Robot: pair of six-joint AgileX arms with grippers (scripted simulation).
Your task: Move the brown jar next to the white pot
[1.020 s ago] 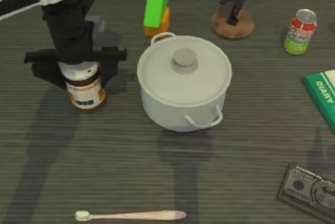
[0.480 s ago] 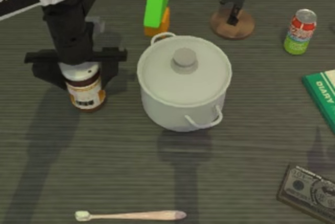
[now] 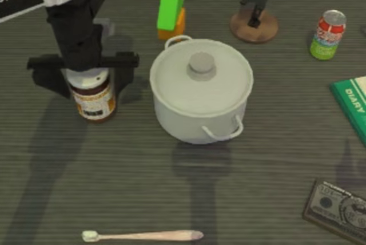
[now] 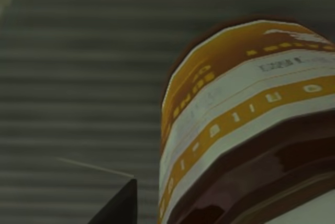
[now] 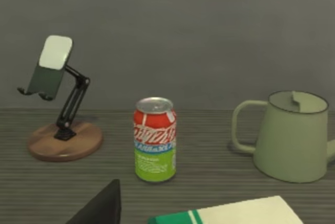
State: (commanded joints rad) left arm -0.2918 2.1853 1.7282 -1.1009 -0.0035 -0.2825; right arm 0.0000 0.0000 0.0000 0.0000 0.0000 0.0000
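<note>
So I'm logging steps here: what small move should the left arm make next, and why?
Probably carry the jar toward the top view's right, closer to the pot. The left tool sits over the jar's lid, and a clear gap of table separates jar from pot.

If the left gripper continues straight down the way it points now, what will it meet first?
Most likely the brown jar itself: the left gripper sits directly over its lid, fingers on either side. Under the jar is only the table.
</note>
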